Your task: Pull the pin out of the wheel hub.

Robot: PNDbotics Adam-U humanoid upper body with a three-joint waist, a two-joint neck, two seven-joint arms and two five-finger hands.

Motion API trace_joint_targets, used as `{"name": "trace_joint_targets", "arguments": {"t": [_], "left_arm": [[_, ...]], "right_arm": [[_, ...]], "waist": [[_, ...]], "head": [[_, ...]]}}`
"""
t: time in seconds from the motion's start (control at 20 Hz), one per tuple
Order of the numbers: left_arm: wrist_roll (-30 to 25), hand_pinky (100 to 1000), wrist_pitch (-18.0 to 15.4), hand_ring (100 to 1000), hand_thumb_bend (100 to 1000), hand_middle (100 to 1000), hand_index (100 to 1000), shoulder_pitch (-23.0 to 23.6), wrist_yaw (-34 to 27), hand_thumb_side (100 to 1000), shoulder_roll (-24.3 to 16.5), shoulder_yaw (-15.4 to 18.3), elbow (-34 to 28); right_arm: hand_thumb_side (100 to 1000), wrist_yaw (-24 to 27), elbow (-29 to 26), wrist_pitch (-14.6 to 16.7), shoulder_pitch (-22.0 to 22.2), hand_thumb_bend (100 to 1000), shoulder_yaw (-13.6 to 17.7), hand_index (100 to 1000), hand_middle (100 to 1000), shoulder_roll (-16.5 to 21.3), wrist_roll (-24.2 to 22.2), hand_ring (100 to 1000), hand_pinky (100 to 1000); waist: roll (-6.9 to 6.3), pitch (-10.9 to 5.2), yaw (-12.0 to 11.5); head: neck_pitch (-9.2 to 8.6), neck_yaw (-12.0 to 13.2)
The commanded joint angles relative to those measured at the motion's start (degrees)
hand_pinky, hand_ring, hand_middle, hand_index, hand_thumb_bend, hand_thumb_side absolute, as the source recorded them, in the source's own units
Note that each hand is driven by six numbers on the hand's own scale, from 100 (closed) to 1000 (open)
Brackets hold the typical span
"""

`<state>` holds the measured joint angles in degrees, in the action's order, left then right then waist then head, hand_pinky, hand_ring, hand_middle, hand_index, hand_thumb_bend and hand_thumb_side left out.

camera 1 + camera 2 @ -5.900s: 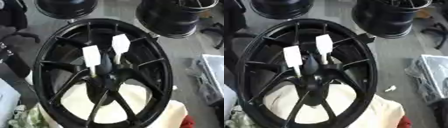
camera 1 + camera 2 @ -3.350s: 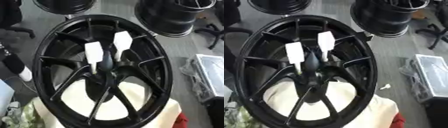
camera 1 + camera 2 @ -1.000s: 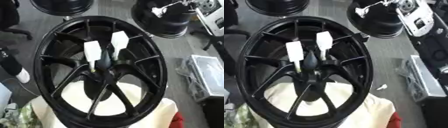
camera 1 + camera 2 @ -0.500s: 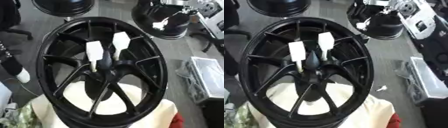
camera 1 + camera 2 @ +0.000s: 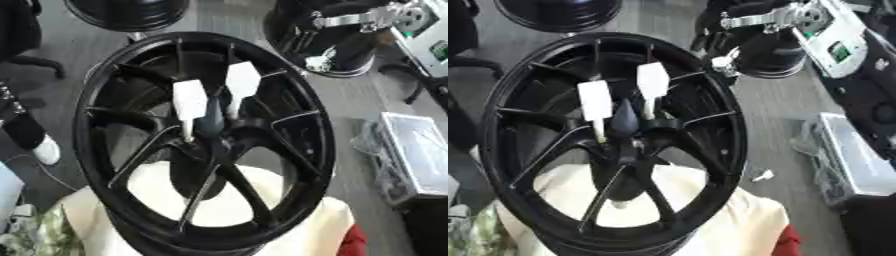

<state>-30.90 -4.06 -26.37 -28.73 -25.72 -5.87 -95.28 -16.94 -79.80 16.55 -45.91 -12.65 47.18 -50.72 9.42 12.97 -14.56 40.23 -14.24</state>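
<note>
A large black spoked wheel hub (image 5: pixel 85 125) lies on a cream cloth (image 5: pixel 325 225), filling the middle of both views. Two white pins with flat paddle heads stand upright beside its dark centre cone: the left pin (image 5: pixel 189 101) and the right pin (image 5: pixel 242 81). My right arm (image 5: pixel 794 19), black with silver joints, comes in from the upper right. Its hand (image 5: pixel 722 63) hangs just beyond the hub's upper right rim, apart from both pins. The hand's fingers are white and silver, clear against a dark tyre. The left hand does not show.
Another black wheel (image 5: pixel 131 10) lies at the top left, and a black tyre (image 5: pixel 354 47) at the top right behind my arm. A grey case (image 5: pixel 420 155) sits on the floor at the right. A person's leg with a white shoe (image 5: pixel 45 150) stands at the left edge.
My right arm has come in from the upper right corner and moved down and left, reaching the hub's upper right rim. The hub and both pins have not moved.
</note>
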Motion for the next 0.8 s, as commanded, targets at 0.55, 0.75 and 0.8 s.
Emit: {"name": "trace_joint_targets", "arguments": {"t": [0.55,0.75,0.8], "left_arm": [[-0.63,847,0.08,911,149,852,872,-0.45,0.45,757,-1.37,-0.4,-0.27],[-0.67,847,0.26,912,150,852,872,-0.54,0.31,758,-1.29,-0.47,-0.22],[-0.7,847,0.29,912,150,852,872,-0.54,0.31,759,-1.28,-0.5,-0.21]], "right_arm": [[661,-3.86,-2.3,1.44,-1.59,452,0.09,878,784,1.43,3.05,784,814],[630,-5.52,-3.96,0.57,-1.44,451,0.11,882,777,1.09,6.21,773,809],[613,-5.6,-4.38,0.3,-1.48,453,0.23,882,773,0.84,6.89,767,805]], "waist": [[-0.22,-1.6,0.1],[-0.2,-1.71,0.02],[-0.21,-1.73,0.01]], "head": [[0.49,0.21],[0.69,0.24],[0.68,0.28]]}}
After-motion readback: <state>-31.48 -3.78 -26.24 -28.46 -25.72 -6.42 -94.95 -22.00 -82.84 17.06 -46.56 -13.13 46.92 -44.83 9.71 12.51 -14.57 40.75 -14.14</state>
